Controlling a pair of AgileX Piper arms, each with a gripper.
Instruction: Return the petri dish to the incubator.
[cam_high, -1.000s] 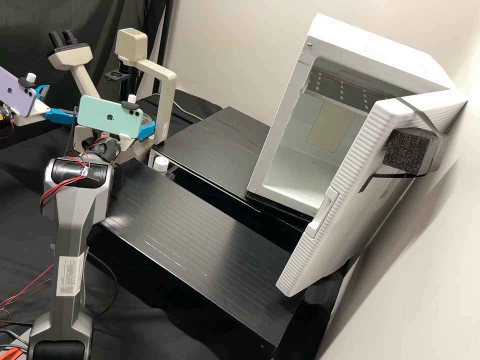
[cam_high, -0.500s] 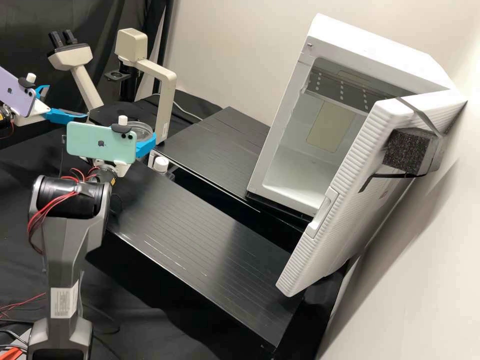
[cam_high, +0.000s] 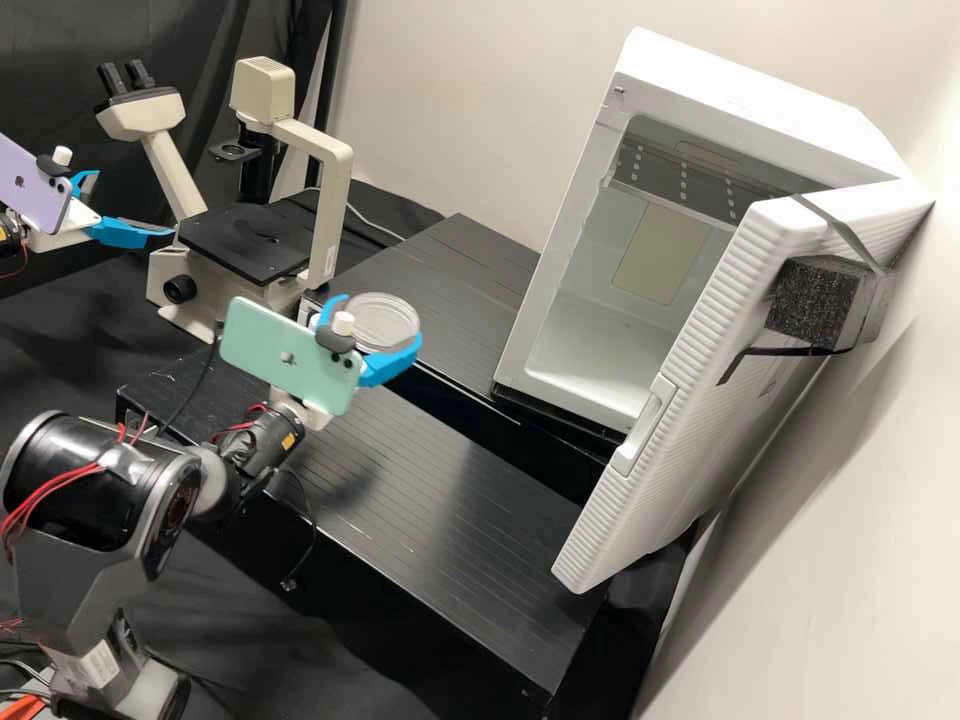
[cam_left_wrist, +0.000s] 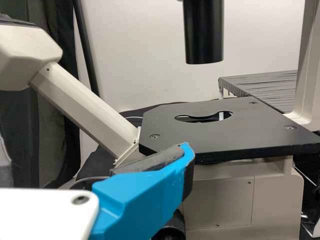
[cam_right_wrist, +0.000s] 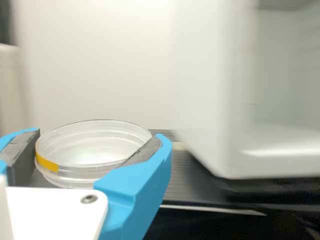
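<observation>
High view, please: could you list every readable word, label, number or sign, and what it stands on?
No readable words or numbers.
White label on the right arm: too small.
Yellow label on its wrist: too small.
Mint phone, purple phone: a logo each, no words.

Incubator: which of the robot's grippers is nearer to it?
Right. The right gripper holds the petri dish between the microscope and the incubator; the left gripper is farther off, beyond the microscope's near side.
</observation>
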